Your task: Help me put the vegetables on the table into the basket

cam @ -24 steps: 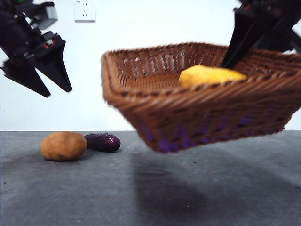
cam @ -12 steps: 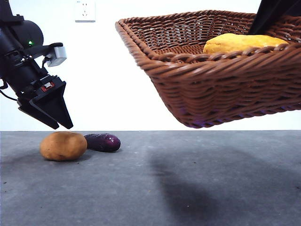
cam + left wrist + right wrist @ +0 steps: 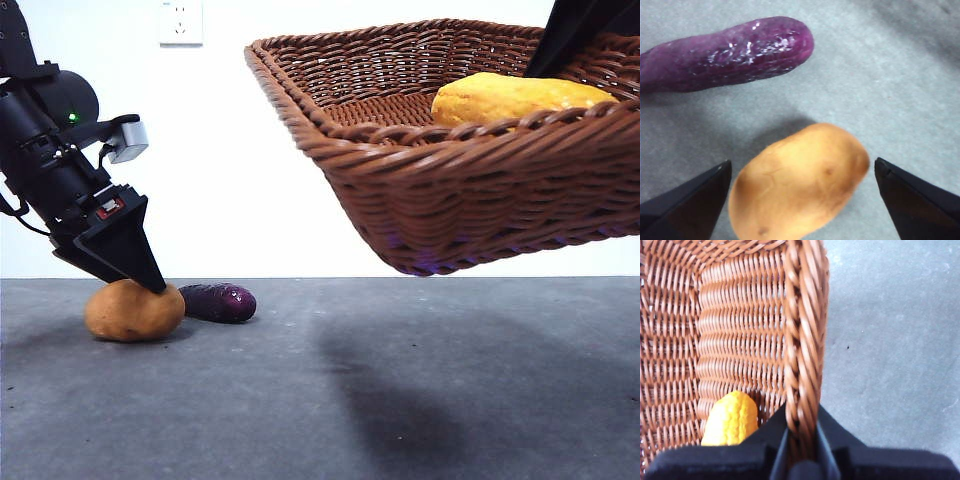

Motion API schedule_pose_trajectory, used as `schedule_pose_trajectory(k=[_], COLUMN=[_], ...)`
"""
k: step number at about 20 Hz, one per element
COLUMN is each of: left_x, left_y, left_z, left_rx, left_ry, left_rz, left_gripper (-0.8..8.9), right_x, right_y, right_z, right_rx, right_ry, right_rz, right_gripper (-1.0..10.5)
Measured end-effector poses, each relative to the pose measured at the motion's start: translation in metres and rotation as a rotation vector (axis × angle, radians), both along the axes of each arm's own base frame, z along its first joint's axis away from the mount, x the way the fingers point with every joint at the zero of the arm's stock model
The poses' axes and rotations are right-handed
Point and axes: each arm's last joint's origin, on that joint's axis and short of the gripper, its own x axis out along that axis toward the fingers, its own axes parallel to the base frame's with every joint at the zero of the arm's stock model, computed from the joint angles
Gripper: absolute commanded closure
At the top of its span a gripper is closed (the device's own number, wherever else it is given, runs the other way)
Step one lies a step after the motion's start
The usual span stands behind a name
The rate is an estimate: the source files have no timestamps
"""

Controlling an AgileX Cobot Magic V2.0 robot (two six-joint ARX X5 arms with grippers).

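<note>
Resting on the table, the potato lay just beside the eggplant, with the left gripper spread wide around it. The right gripper was clamped on the rim of the basket, which hung tilted above the table with the corn inside.

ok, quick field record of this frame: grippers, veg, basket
left gripper: open, jaws either side of the potato, not closed on it
right gripper: shut on the basket rim, holding it tilted above the table
corn cob: inside the basket
potato: on the table
eggplant: on the table beside the potato
in basket: one of three
left on table: two
</note>
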Motion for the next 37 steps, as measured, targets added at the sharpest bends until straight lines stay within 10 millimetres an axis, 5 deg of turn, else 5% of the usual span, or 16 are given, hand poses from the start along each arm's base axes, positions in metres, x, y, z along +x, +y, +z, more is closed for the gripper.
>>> schedule_pose_trajectory(k=[7,12,19,24,31,34,37], left_x=[0.005,0.003,0.0,-0.032,-0.131,-0.153,-0.148], left_y=[0.0,0.0,0.0,0.003,-0.009,-0.025,-0.058], left_z=[-0.021,-0.022,-0.015,0.049,0.154,0.167,0.155], left_rx=[0.007,-0.003,-0.032,-0.07,-0.146,-0.185,-0.192], left_ry=[0.059,0.097,0.141,0.069,-0.185,-0.217,-0.167], left_rz=[0.001,0.034,0.105,0.137,0.043,-0.034,-0.151], left_gripper=[3.68,7.99,8.21,8.19,8.19,8.19,8.19], right_x=[0.002,0.002,0.003,0.018,0.074,0.082,0.08], right_y=[0.001,0.001,0.0,0.004,0.03,0.034,0.047], right_z=[0.002,0.002,0.002,-0.009,-0.062,-0.077,-0.079], right_rx=[0.004,0.006,-0.026,-0.076,0.001,0.025,0.061], right_ry=[-0.028,-0.035,-0.047,-0.025,0.146,0.218,0.232], right_rz=[0.005,0.006,-0.033,-0.072,-0.033,-0.026,0.015], right_gripper=[9.6,9.6,9.6,9.6,9.6,9.6,9.6])
